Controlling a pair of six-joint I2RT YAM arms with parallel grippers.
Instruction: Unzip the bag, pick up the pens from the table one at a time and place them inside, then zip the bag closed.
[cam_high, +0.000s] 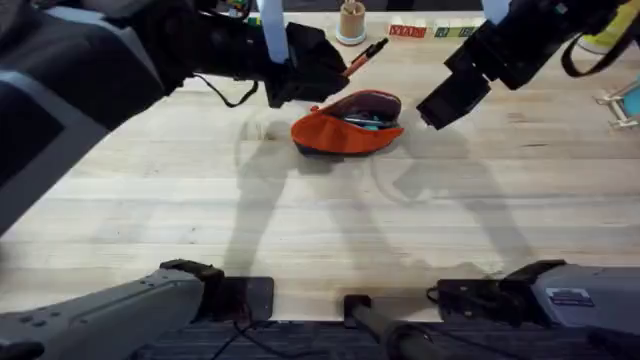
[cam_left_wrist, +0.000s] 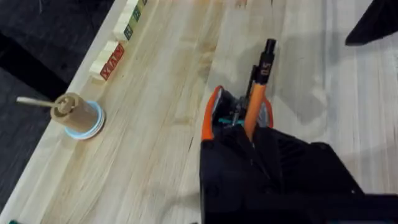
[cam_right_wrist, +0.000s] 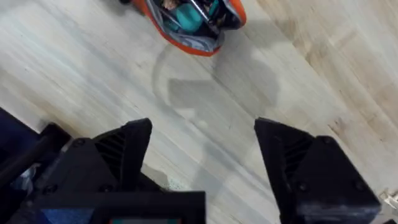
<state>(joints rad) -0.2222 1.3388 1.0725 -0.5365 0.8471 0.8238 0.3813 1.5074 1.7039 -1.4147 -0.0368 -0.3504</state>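
Observation:
The orange bag (cam_high: 340, 130) lies unzipped on the table (cam_high: 300, 220), its dark mouth facing the far side. Teal and silvery items show inside it (cam_right_wrist: 186, 15); I cannot tell whether a pen is among them. My left gripper (cam_high: 325, 72) hovers just behind the bag, shut on the orange pen (cam_high: 365, 57). That pen's black end points up and away. In the left wrist view the orange pen (cam_left_wrist: 254, 106) slants out of the gripper (cam_left_wrist: 252, 140) above the bag's opening (cam_left_wrist: 214, 118). My right gripper (cam_high: 447, 100) hangs open to the right of the bag, its fingers (cam_right_wrist: 134, 149) wide apart and holding nothing.
A wooden cup with a stick on a blue coaster (cam_high: 351, 22) and a row of lettered blocks (cam_high: 407, 31) stand along the far edge. Yellow and teal objects (cam_high: 628, 100) sit at the right edge. Bare wood stretches in front of the bag.

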